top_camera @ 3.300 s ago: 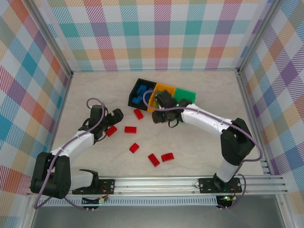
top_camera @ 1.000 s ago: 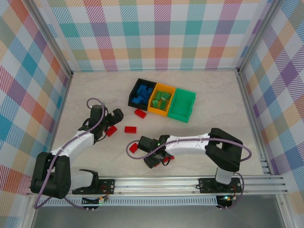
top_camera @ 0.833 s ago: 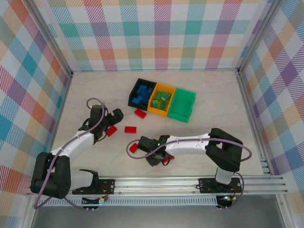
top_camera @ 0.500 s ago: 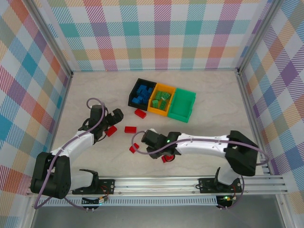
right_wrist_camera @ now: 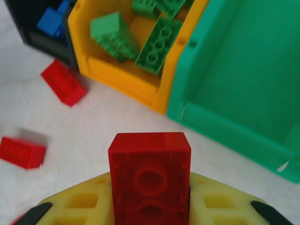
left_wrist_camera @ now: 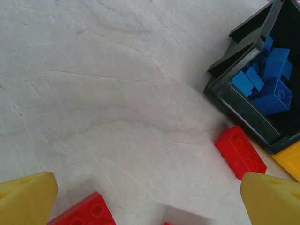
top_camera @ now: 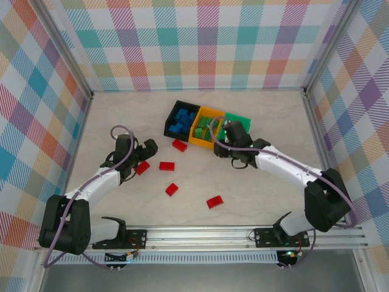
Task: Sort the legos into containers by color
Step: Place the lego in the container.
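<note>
Red brick (right_wrist_camera: 150, 159), plucked from the near table (top_camera: 261, 182) a moment ago, now sits clamped in the right gripper (right_wrist_camera: 150, 204) just short of the green bin (right_wrist_camera: 243, 70), so its drop there looks next.

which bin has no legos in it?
The green bin, at the right end of the row: its visible floor is bare. The black bin holds blue legos, the orange bin green legos.

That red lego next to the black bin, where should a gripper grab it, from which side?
Probably straight down, pinching the red lego by its short ends: it lies flat, both ends face bare table, one long side sits close to the black bin.
</note>
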{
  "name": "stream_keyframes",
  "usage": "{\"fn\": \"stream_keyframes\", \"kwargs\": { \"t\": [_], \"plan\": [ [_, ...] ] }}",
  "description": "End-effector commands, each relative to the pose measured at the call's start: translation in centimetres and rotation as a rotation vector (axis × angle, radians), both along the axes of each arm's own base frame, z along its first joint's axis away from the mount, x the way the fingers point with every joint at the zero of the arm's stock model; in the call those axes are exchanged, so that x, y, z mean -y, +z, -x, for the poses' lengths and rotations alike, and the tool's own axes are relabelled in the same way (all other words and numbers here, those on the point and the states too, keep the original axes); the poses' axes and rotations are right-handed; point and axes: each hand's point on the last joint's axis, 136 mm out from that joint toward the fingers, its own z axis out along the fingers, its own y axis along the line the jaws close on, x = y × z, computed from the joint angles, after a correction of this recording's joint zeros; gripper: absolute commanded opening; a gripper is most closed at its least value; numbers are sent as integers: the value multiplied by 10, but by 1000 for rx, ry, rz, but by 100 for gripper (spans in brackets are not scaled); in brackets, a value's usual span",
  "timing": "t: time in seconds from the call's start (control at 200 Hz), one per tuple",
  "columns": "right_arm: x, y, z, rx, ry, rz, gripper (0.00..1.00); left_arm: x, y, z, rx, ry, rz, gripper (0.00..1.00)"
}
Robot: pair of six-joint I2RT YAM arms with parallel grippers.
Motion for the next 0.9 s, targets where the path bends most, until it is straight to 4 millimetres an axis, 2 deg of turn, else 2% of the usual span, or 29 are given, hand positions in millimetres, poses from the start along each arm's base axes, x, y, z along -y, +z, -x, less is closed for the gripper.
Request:
{"fn": "stream_keyframes", "kwargs": {
  "t": [0.0, 0.225, 0.465, 0.57, 0.675, 0.79, 0.895],
  "plan": [
    [-10, 19, -27, 38, 22, -106, 33, -8, 6, 0, 23, 15, -18, 100],
    [0, 17, -63, 35, -20, -99, 34, -8, 6, 0, 23, 15, -25, 100],
    [3, 9, -82, 34, -28, -63, 35, -7, 2, -2, 12, 9, -23, 100],
    [12, 1, -90, 39, -60, -13, 35, -6, 4, -2, 14, 5, -21, 100],
    [22, -4, -92, 59, -105, -18, 36, -7, 4, -2, 13, 10, -24, 100],
    [26, -13, -91, 36, -107, 2, 38, -5, 4, -3, 15, 2, -17, 100],
    [27, -14, -85, 28, -108, -8, 50, -4, 2, -3, 9, 0, -14, 100]
  ]
}}
